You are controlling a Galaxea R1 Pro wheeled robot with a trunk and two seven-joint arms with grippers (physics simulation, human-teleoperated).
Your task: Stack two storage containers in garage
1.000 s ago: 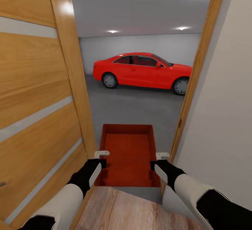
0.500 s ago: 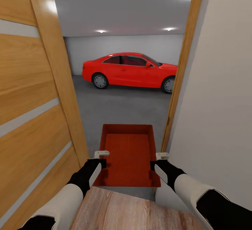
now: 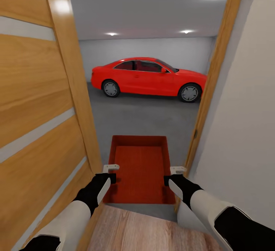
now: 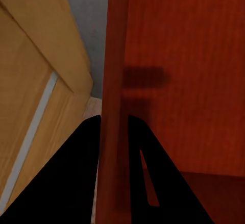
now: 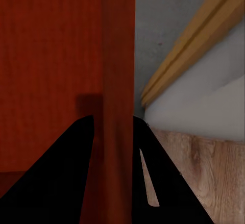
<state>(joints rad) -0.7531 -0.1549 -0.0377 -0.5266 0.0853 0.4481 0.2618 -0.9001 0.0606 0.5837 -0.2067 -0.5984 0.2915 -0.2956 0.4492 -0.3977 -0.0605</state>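
Observation:
An orange-red storage container (image 3: 139, 167) hangs in front of me in the doorway, carried level between both arms. My left gripper (image 3: 110, 171) is shut on its left wall (image 4: 115, 106), one black finger on each side of the wall. Along the opposite side, my right gripper (image 3: 173, 174) is shut on the right wall (image 5: 117, 81) in the same way. Beyond the doorway lies the garage with its dark grey concrete floor (image 3: 145, 117) and white back wall. Only one container is in view.
The honey-wood door (image 3: 38, 102) with frosted strips stands open close on my left. The door frame (image 3: 212, 87) and a white wall (image 3: 244, 129) are close on my right. A glossy red car (image 3: 149, 76) is parked across the garage. Light wood planks (image 3: 141, 230) lie under me.
The whole view swung left as the camera turned, and then only the near door and frame shifted clearly back right; the doorway now sits more centred. The container and both grippers kept their hold and places in the picture.

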